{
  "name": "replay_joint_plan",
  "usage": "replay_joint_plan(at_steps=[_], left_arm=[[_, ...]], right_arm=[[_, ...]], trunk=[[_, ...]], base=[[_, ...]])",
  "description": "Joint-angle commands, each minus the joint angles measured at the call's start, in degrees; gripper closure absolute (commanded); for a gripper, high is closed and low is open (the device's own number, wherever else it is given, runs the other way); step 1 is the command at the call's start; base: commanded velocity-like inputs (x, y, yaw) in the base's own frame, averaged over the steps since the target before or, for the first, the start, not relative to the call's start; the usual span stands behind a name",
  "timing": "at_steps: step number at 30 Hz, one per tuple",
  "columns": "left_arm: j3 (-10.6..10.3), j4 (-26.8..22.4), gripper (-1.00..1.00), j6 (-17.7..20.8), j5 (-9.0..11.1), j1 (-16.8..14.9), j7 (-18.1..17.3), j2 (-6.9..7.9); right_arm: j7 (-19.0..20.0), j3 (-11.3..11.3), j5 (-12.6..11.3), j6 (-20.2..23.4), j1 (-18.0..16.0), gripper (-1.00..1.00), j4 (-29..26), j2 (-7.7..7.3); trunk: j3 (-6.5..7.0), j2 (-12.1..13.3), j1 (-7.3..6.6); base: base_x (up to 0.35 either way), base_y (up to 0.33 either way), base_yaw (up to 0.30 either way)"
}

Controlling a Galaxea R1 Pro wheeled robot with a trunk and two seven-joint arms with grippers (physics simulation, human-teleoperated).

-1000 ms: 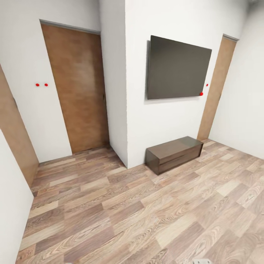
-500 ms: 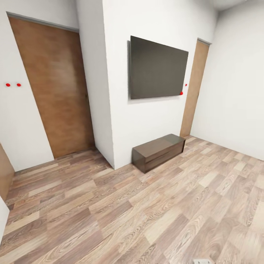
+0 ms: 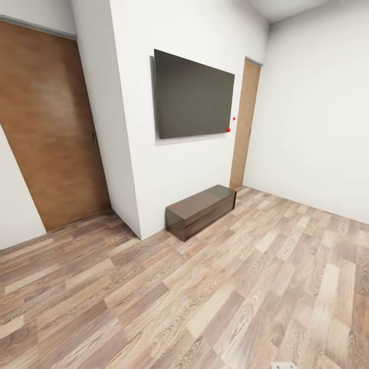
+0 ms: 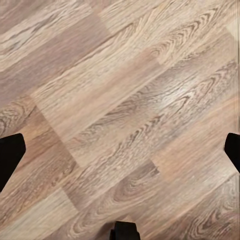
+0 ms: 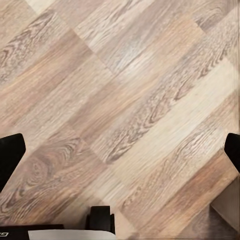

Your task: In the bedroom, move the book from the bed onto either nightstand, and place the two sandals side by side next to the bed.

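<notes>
We see a low dark brown cabinet under a black wall-mounted screen; both the left gripper and the right gripper hang spread, empty, over light wood-plank floor.

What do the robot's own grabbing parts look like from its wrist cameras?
Little of them shows. The left tool appears as two plain black fingers at the picture's edges, with a small black part between them. The right tool looks alike: black fingers, plus a pale strip beside its black middle part. No cables visible, but some white lettering at the right view's bottom-left corner.
</notes>
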Motion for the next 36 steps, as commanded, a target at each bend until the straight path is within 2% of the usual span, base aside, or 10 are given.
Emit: replay_joint_plan(at_steps=[1, 22, 28, 36], left_arm=[[-0.5, 0.1, -1.00, -0.2, 0.6, 0.0, -0.1, 0.05], [-1.7, 0.0, -1.00, -0.2, 0.6, -0.1, -0.1, -0.03], [-1.7, 0.1, -1.00, -0.2, 0.6, 0.0, -0.1, -0.04], [-1.7, 0.0, -1.00, -0.2, 0.6, 0.0, -0.1, -0.04]], right_arm=[[0.2, 0.0, 0.0, 0.3, 0.0, -1.00, -0.1, -0.01], [0.2, 0.0, 0.0, 0.3, 0.0, -1.00, -0.1, -0.01], [0.1, 0.0, 0.0, 0.2, 0.0, -1.00, -0.1, 0.00], [0.1, 0.0, 0.0, -0.1, 0.0, -1.00, -0.1, 0.06]], trunk=[[-0.06, 0.0, 0.00], [-0.06, 0.0, 0.00], [-0.06, 0.0, 0.00], [-0.06, 0.0, 0.00]], base=[[0.000, 0.000, -0.279], [0.015, 0.000, -0.273], [0.120, 0.000, -0.094], [0.276, 0.000, -0.018]])
